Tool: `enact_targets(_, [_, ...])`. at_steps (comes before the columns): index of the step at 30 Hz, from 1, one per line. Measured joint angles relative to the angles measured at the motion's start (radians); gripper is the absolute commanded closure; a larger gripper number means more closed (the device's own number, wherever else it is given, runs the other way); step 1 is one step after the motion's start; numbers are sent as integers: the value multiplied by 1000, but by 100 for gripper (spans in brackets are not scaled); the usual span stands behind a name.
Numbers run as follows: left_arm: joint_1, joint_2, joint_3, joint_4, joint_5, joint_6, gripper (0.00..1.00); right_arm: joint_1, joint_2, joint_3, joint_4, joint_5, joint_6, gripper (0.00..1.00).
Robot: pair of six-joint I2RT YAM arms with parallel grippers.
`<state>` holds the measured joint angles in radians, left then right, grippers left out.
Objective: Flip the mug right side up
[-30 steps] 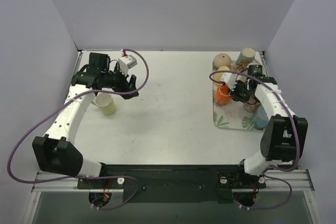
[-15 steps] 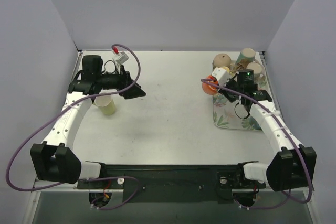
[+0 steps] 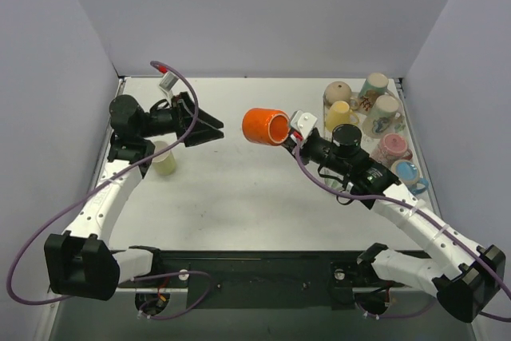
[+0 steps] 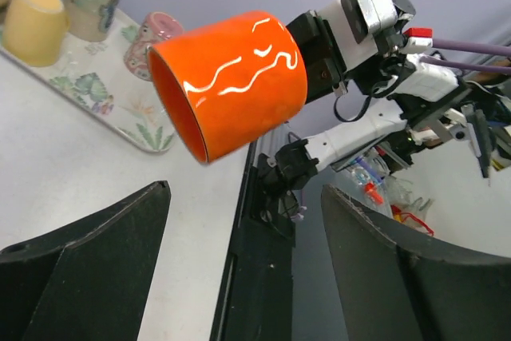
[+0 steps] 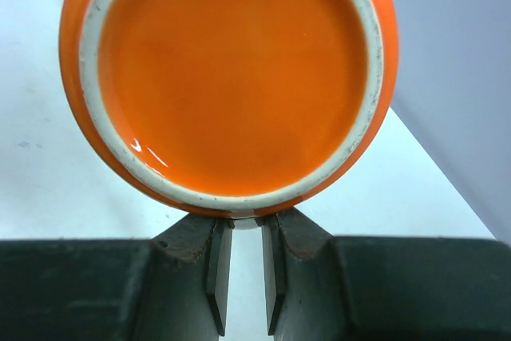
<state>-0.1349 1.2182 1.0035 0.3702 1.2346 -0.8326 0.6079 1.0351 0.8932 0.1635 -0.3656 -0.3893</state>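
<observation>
The orange mug [image 3: 263,126] hangs in the air over the middle of the table. It lies on its side with its mouth towards the left arm. My right gripper [image 3: 294,135] is shut on it and pinches a narrow part at the edge of its base [image 5: 239,77]. That gripper [image 5: 242,233] sits just under the white foot ring. My left gripper [image 3: 209,127] is open and empty, pointing at the mug from a short gap away. In the left wrist view the mug [image 4: 239,77] floats above the wide-apart fingers [image 4: 88,269].
A pale yellow-green cup [image 3: 164,160] stands on the table under the left arm. A floral tray [image 4: 108,105] at the back right holds several mugs, among them a cream one [image 3: 338,114], a pink one [image 3: 391,148] and a blue one [image 3: 407,173].
My right arm has lifted the orange mug off the tray and carried it left to mid-table, tipped on its side. My left gripper has risen and turned towards it.
</observation>
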Motion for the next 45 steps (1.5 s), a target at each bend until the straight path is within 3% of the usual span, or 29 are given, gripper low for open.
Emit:
enact_targets(4, [-62, -1, -26, 175, -11, -153, 13, 78, 2, -9, 80, -21, 63, 100])
enact_targets(14, [-105, 2, -26, 200, -34, -188, 18, 136, 16, -9, 186, -33, 128, 100])
enact_targets(16, [-120, 5, -26, 232, -34, -221, 25, 140, 35, -9, 211, -43, 143, 100])
enact_targets(19, [-142, 12, -26, 296, -36, -290, 56, 145, 75, -9, 249, -67, 169, 100])
enact_targets(20, [-146, 14, -26, 314, -38, -309, 61, 146, 87, -9, 258, -75, 177, 100])
enact_targets(22, [-138, 23, -31, 348, -45, -363, 87, 146, 107, -2, 299, -93, 189, 100])
enact_targets(24, [-139, 24, -34, 377, -47, -409, 100, 140, 124, -1, 328, -105, 208, 100])
enact_targets(25, [-142, 22, -35, 401, -45, -432, 100, 138, 138, -1, 347, -114, 227, 100])
enact_targets(27, [-145, 10, -36, 426, -45, -443, 100, 138, 156, -1, 369, -126, 254, 55])
enact_targets(28, [-145, 1, -36, 417, -47, -422, 100, 140, 162, -1, 371, -121, 264, 47])
enact_targets(29, [-147, -6, -33, 380, -52, -376, 100, 142, 166, -1, 359, -99, 269, 32])
enact_targets(31, [-139, -17, -21, 203, -66, -233, 100, 147, 166, 0, 323, -50, 264, 22])
enact_targets(34, [-143, -3, 64, -204, -215, 80, 100, 137, 153, 2, 235, 34, 223, 20])
enact_targets(38, [-209, 35, 177, -629, -598, 524, 100, 108, 75, -16, 88, 151, 170, 20])
enact_targets(42, [-286, 126, 257, -913, -852, 809, 100, 58, -65, -73, -8, 238, 138, 20])
enact_targets(45, [-306, 229, 287, -1065, -1003, 944, 100, 31, -165, -132, -32, 283, 127, 19])
